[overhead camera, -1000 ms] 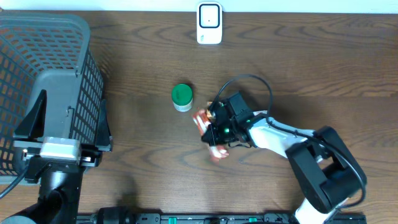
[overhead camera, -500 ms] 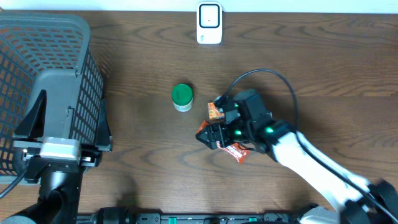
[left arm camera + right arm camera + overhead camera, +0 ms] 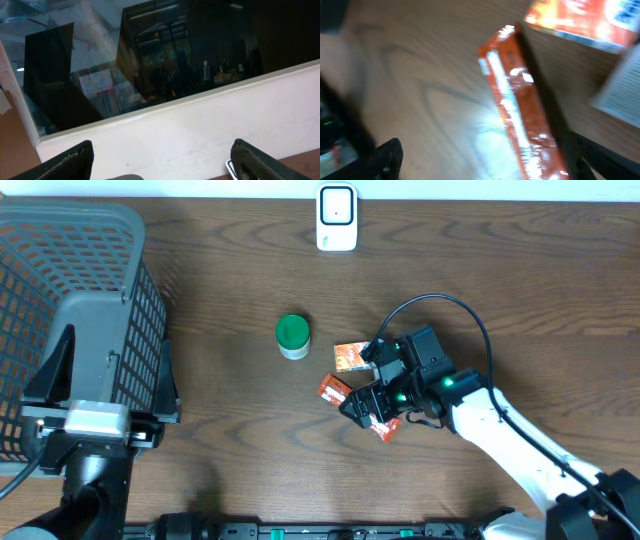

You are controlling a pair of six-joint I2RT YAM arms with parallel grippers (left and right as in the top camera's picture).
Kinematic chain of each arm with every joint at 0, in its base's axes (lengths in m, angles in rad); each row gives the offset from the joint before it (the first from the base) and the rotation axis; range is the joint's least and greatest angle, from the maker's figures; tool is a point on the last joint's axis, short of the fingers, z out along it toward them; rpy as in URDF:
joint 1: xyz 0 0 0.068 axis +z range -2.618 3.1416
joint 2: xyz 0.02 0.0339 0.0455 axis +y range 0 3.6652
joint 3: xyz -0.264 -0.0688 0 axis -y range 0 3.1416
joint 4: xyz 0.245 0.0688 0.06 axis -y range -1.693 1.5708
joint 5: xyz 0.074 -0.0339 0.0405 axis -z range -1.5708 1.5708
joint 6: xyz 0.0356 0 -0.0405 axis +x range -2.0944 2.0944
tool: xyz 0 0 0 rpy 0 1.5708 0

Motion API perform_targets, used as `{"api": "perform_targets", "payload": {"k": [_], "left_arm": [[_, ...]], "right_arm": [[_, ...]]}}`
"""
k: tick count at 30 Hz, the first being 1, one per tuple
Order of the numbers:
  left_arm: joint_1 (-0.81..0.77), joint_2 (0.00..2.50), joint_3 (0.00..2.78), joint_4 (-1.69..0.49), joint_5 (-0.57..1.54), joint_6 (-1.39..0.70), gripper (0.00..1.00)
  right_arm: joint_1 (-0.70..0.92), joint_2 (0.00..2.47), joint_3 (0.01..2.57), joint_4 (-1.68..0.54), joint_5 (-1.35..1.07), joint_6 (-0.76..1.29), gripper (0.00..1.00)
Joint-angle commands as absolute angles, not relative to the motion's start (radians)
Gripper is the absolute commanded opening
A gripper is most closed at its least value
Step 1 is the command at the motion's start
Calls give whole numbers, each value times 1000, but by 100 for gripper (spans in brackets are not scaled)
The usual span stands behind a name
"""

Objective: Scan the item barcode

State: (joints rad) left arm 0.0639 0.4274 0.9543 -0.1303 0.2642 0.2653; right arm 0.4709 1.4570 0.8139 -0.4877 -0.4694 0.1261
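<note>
A shiny orange packet [image 3: 331, 388] lies flat on the wooden table, and the right wrist view shows it blurred [image 3: 517, 105]. My right gripper [image 3: 363, 392] hovers over it, open, its jaws standing on either side of the packet without gripping it [image 3: 492, 165]. No barcode shows on the packet. The white scanner [image 3: 337, 218] stands at the table's far edge. My left gripper [image 3: 162, 152] is open and holds nothing; it faces a white wall and a dark window.
An orange box [image 3: 350, 356] lies just beyond the packet, and it shows in the wrist view [image 3: 585, 20]. A green-lidded tub [image 3: 293, 335] stands to its left. A grey plastic basket [image 3: 70, 270] fills the left side, above the left arm's base.
My right gripper has opened and let go of the orange packet, which now lies on the table. The right arm swung rightward, and an orange box has come into view.
</note>
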Motion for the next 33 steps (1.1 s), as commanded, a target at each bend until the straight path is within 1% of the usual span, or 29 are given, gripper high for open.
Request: {"api": "perform_targets", "payload": {"k": [1, 2, 3, 6, 10, 14, 15, 18, 22, 23, 24, 30, 33], "left_arm": [[69, 422, 955, -125, 276, 260, 87], [69, 422, 955, -125, 276, 260, 87], [69, 422, 955, -125, 276, 260, 87], [69, 422, 955, -125, 276, 260, 87], [69, 422, 955, -125, 276, 260, 87], [69, 422, 955, -125, 276, 260, 87], [69, 422, 955, -125, 276, 260, 87], [69, 422, 955, -125, 276, 260, 87], [69, 422, 955, -125, 276, 260, 87], [69, 422, 955, -125, 276, 260, 87], [69, 422, 955, -125, 276, 260, 87], [69, 422, 955, -125, 277, 260, 87], [69, 422, 955, -125, 277, 260, 87]], "right_arm": [[453, 1502, 813, -496, -406, 96, 89], [452, 1515, 813, -506, -418, 101, 84], [452, 1529, 813, -521, -430, 105, 82], [453, 1558, 813, -567, -436, 141, 80], [453, 1565, 813, -608, -470, 169, 75], [453, 1565, 813, -604, -654, 171, 74], [453, 1565, 813, -601, -708, 175, 76], [453, 1565, 813, -597, -789, 221, 77], [453, 1565, 813, -595, -788, 243, 77], [453, 1565, 813, -591, -763, 243, 86], [453, 1565, 813, -583, -709, 249, 99], [452, 1566, 813, -493, -492, 263, 99], [452, 1575, 813, -480, -514, 254, 99]]}}
